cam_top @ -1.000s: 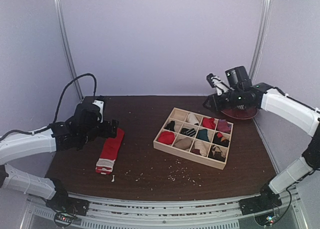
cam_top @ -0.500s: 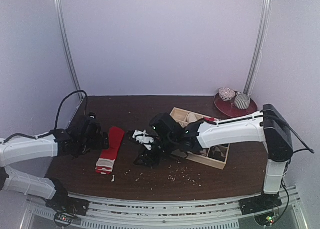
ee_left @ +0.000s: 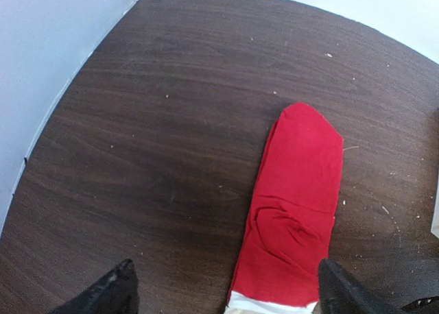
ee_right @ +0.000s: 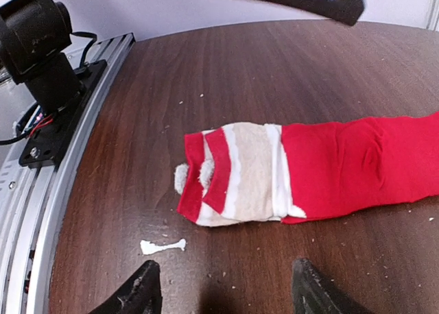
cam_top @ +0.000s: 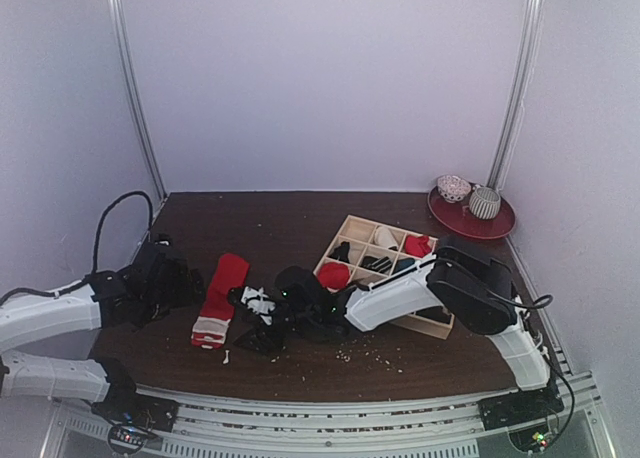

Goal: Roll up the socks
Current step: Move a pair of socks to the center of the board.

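Observation:
A pair of red socks (cam_top: 222, 293) lies flat and lengthwise on the dark table, its white-grey striped cuff (cam_top: 208, 330) at the near end. In the left wrist view, the socks' red feet stretch away from me. My left gripper (ee_left: 226, 293) is open above it, near the cuff, with nothing held. In the top view, the left gripper (cam_top: 190, 283) sits just left of the socks. My right gripper (ee_right: 225, 290) is open and empty, low over the table. It faces the folded, striped cuff (ee_right: 240, 173) from a short distance. From above, the right gripper (cam_top: 255, 323) is just right of the cuff.
A wooden divided box (cam_top: 400, 230) with rolled socks stands right of centre, partly under my right arm. A red plate (cam_top: 497, 225) with two grey-white round items sits at the back right. A white scrap (ee_right: 163, 246) and crumbs lie near the cuff.
My right arm swung from the red plate at the back right, over the box, down to the front beside the socks' cuff, its jaws widening. My left gripper drew back left of the socks.

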You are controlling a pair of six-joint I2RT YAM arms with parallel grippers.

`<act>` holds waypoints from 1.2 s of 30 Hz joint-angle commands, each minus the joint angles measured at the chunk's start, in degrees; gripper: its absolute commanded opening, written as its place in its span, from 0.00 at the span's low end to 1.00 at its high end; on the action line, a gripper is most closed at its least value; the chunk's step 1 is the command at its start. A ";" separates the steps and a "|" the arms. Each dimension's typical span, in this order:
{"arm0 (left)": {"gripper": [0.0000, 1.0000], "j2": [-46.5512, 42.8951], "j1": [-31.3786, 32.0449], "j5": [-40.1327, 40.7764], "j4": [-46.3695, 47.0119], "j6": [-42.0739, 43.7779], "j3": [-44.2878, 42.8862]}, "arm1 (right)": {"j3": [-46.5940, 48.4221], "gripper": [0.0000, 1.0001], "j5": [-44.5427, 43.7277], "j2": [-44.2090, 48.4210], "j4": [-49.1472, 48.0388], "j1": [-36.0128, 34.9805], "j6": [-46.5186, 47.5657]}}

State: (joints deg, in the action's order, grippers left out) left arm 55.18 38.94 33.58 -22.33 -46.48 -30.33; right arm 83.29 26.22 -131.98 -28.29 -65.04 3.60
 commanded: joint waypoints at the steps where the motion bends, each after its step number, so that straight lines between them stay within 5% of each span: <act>1: 0.81 1.76 -0.41 -3.69 4.83 -1.81 3.84 | -1.46 0.66 -6.39 3.60 -9.21 -0.38 -2.62; 13: 0.76 2.37 -0.54 -11.15 22.67 0.60 14.28 | -0.83 0.68 -35.73 3.41 2.19 1.05 -3.87; 19: 0.73 4.10 -0.68 -14.15 28.75 -0.06 18.61 | -3.59 0.68 -32.44 5.79 1.31 1.56 -3.97; 23: 0.56 5.57 -0.69 -17.22 32.79 -1.21 21.23 | -5.84 0.68 -29.87 9.23 2.00 1.52 -3.63; 36: 0.38 15.37 0.04 -30.38 42.39 -6.47 22.38 | -16.15 0.66 -19.70 23.01 5.22 1.52 -0.87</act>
State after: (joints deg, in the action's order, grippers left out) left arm 67.66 38.57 10.79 16.91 -49.45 -9.93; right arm 70.67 1.04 -111.61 -24.53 -63.59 1.04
